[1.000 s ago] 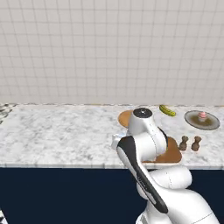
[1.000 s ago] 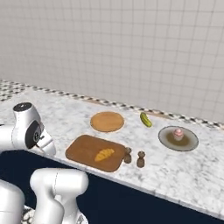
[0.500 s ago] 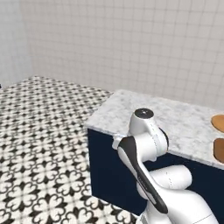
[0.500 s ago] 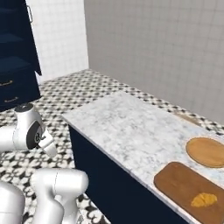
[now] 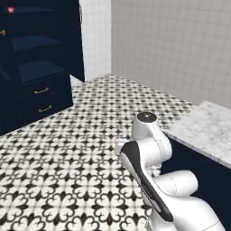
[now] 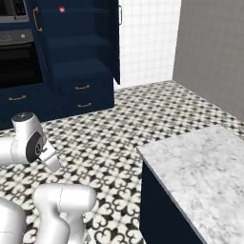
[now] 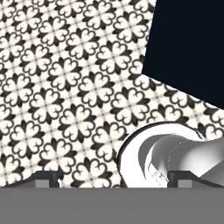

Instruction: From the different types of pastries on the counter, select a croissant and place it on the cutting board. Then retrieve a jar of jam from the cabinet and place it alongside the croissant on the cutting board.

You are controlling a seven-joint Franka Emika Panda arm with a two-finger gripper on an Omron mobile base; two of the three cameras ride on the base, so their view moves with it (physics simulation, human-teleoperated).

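The dark navy cabinet [image 5: 40,72] [image 6: 81,57] stands open across the floor, its shelves showing. High on a shelf sits a tiny red-lidded jar of jam [image 5: 10,9] [image 6: 62,9], too small for detail. One corner of the marbled counter [image 5: 203,131] [image 6: 200,167] reaches in at the right. The croissant and the cutting board are out of view. My gripper [image 7: 113,179] points down at the floor, open, its two fingertips [image 7: 46,179] far apart and nothing between them. The arm is folded close over the base.
Black-and-white patterned floor tiles [image 5: 90,135] stretch between me and the cabinet. Drawers with gold handles [image 5: 41,90] [image 6: 82,87] sit under the shelves. An oven [image 6: 16,52] stands left of the cabinet. The counter's navy base [image 7: 188,43] is beside the hand.
The whole picture has swung left as the base turned: the counter with the board and croissant slid out to the right, and the open cabinet came into view. The arm's pose looks unchanged.
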